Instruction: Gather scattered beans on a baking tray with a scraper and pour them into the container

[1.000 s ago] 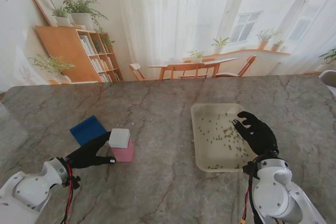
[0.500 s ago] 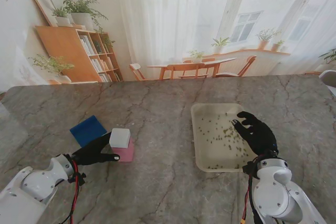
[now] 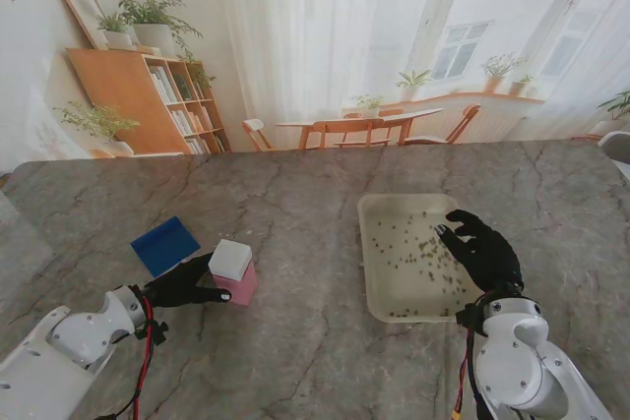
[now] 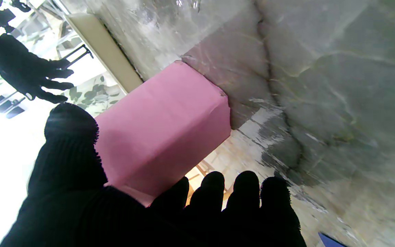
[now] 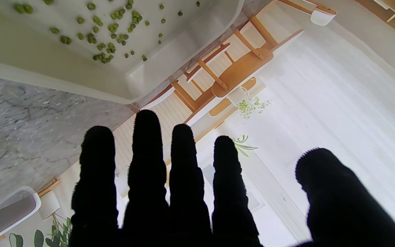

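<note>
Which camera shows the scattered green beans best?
The right wrist view: individual green beans stand out on the cream baking tray. The stand view shows their whole spread only as specks. The left wrist view shows just the tray's edge, no beans.

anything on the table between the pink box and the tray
No, only bare marble lies between the pink box and the tray, as the stand view shows.

Daylight floods from the windows (image 3: pixel 463 41) at the frame's top, overexposing them. The marble table (image 3: pixel 295 341) shows soft glare. Wrist views have blown-out whites.
</note>
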Controlling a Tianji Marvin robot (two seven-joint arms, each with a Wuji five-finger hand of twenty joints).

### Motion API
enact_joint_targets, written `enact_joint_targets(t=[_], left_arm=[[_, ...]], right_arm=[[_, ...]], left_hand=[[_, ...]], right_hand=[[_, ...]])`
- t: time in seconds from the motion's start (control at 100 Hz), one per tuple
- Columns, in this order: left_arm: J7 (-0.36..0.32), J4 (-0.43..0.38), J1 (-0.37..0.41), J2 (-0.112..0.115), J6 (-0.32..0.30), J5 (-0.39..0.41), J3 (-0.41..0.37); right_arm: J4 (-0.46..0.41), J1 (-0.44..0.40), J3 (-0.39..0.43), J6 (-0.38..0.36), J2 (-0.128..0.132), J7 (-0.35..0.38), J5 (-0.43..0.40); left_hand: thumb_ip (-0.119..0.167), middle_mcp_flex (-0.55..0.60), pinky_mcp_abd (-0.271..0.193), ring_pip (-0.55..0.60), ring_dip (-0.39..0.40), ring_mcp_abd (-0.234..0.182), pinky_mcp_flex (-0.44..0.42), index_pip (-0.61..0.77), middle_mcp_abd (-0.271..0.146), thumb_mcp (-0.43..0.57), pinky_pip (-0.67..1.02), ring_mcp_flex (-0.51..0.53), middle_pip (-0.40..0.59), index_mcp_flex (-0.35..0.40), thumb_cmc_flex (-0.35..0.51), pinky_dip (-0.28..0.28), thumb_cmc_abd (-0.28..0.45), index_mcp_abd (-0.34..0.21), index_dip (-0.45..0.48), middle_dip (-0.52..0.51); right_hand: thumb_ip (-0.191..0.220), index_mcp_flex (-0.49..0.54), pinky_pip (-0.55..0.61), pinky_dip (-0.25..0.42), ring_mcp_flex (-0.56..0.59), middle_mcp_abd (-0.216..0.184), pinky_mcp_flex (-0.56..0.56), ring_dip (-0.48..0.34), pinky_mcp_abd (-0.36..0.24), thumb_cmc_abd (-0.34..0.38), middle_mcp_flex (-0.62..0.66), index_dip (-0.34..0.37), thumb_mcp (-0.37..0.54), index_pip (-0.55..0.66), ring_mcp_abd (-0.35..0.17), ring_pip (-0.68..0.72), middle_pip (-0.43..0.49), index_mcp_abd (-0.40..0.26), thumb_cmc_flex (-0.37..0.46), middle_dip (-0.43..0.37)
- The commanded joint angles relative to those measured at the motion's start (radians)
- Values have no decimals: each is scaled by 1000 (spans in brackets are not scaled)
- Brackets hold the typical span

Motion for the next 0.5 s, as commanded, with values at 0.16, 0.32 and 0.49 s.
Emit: enact_joint_targets(t=[0.16,0.32,0.49], left_arm=[[-7,41,-24,-23,22,-57,43],[-14,44,-31,-25,30,-79,61],[-15,59,-42,-28,27,-93,81]], right_arm=[[-4,-8,4,2,0,11,0],[-6,-10,6,4,0,10,-1],[-8,-15,10,7,-1,6,-2]], left_hand=[[-35,34,76,12,12,-25,33,33,-35,512,112,34,4,-32,-211,-7,-157,-39,124,17],[-33,45,74,15,17,-31,37,72,-44,529,128,46,7,-14,-193,3,-170,-64,169,23],[-19,79,63,25,32,-43,50,141,-60,504,170,79,17,22,-111,28,-174,-113,319,39]], right_hand=[[23,14,8,28,12,-10,-2,20,12,21,7,1,-22,-15,-2,11,-19,-20,4,13],[23,14,8,29,14,-10,-2,21,12,21,9,1,-21,-14,-3,13,-18,-21,5,13],[23,16,9,30,15,-11,-1,22,12,21,12,1,-22,-14,-3,15,-17,-20,4,14]])
